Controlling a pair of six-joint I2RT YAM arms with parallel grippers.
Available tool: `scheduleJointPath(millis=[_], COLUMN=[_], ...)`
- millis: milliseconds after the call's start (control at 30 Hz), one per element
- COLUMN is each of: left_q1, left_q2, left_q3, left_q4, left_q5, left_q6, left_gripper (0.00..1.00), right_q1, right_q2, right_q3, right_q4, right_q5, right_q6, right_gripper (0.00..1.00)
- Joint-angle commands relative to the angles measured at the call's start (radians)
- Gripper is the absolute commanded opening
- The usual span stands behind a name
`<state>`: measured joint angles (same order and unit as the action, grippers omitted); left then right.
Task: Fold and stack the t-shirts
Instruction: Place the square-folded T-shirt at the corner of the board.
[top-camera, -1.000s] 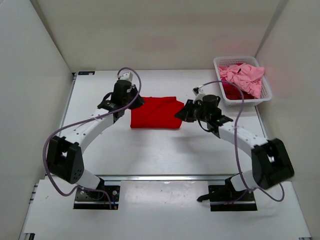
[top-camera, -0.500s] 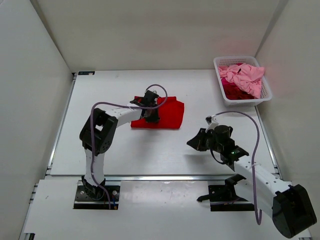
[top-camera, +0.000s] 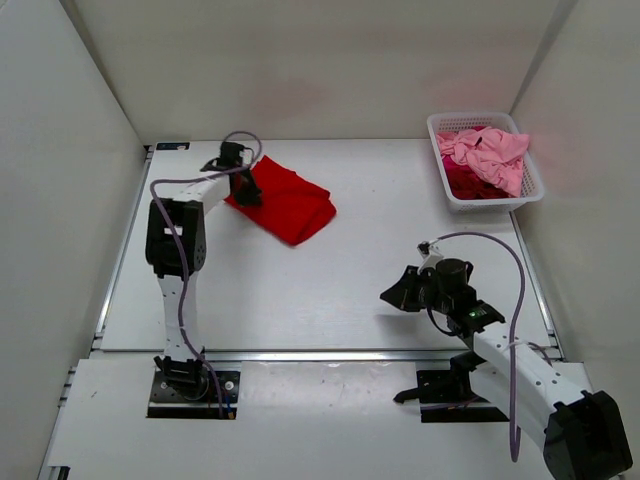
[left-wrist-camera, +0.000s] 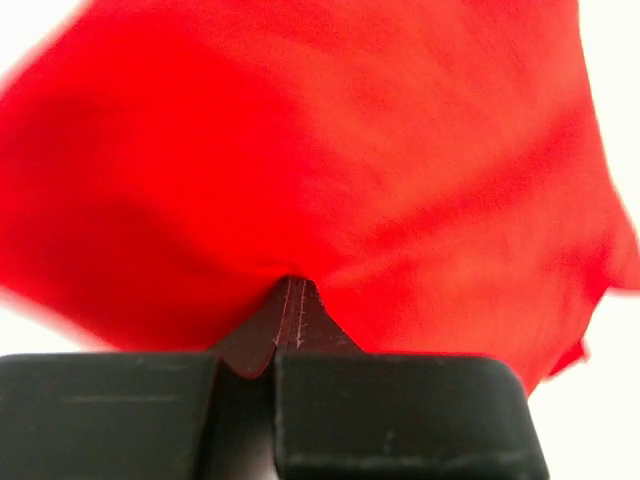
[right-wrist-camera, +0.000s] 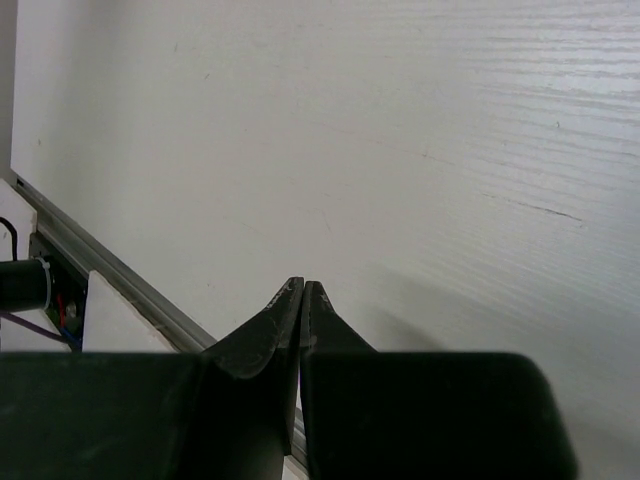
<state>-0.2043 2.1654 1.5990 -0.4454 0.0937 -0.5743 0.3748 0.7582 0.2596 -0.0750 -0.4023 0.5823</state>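
Observation:
A folded bright red t-shirt (top-camera: 288, 203) lies askew on the table at the back left. My left gripper (top-camera: 246, 186) is shut, its tips resting on the shirt's left corner. In the left wrist view the shirt (left-wrist-camera: 330, 150) fills the frame behind the closed left gripper (left-wrist-camera: 290, 287), and no cloth shows between the tips. A light pink t-shirt (top-camera: 490, 150) is heaped in the white basket (top-camera: 530, 190) at the back right, over a darker magenta one (top-camera: 463, 181). My right gripper (top-camera: 392, 294) hovers shut and empty near the front right; the right wrist view shows this gripper (right-wrist-camera: 302, 287) over bare table.
White walls enclose the table on the left, back and right. A metal rail (right-wrist-camera: 110, 270) runs along the table's front edge, close to the right gripper. A cable (top-camera: 175, 182) loops along the left arm.
The left gripper swept from the shirt's middle to the back left, and the red shirt slid left and turned with it. The right arm drew back from the shirt towards the front right.

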Motion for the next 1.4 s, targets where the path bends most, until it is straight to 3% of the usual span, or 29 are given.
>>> scheduleJointPath(millis=[0,167,333,400,500,567,900,1033,1200,1267,1367], left_q1=[0.129,0.291,0.374,0.324,0.185,0.107,-0.095,-0.051,0.115,0.175,0.267], left_q2=[0.036,0.154,0.244,0.182,0.049,0.031,0.165,0.228,0.125,0.137,0.218], left_q3=[0.163,0.404,0.62,0.606,0.432,0.435,0.355,0.31,0.182,0.255,0.482], left_q4=[-0.082,-0.171,-0.305,-0.291,-0.166,-0.157,-0.142,-0.138,-0.096,-0.177,-0.307], left_q5=[-0.008,0.029,0.032,0.0,-0.046,-0.09,-0.005,0.073,0.054,0.041,0.026], left_q6=[0.037,0.013,0.027,0.076,0.109,0.114,0.012,-0.036,0.001,0.028,0.065], left_gripper=[0.0,0.0,0.0,0.0,0.0,0.0,0.0,0.0,0.0,0.0,0.0], right_q1=[-0.002,0.026,0.016,0.016,0.039,0.048,0.067,0.047,0.021,0.03,0.029], right_q2=[0.032,0.085,0.125,0.141,0.19,0.22,0.119,0.089,0.085,0.105,0.118], right_q3=[0.055,0.07,0.07,0.07,0.069,0.078,0.078,0.087,0.096,0.098,0.098], right_q4=[0.011,0.032,0.05,0.067,0.119,0.132,0.08,0.025,0.03,0.049,0.052], right_q5=[-0.029,-0.026,-0.052,-0.058,-0.063,-0.067,-0.043,-0.05,-0.076,-0.078,-0.087], right_q6=[-0.03,-0.035,-0.047,-0.045,-0.039,-0.042,-0.053,-0.068,-0.064,-0.065,-0.073], right_gripper=[0.0,0.0,0.01,0.0,0.0,0.0,0.0,0.01,0.0,0.0,0.0])
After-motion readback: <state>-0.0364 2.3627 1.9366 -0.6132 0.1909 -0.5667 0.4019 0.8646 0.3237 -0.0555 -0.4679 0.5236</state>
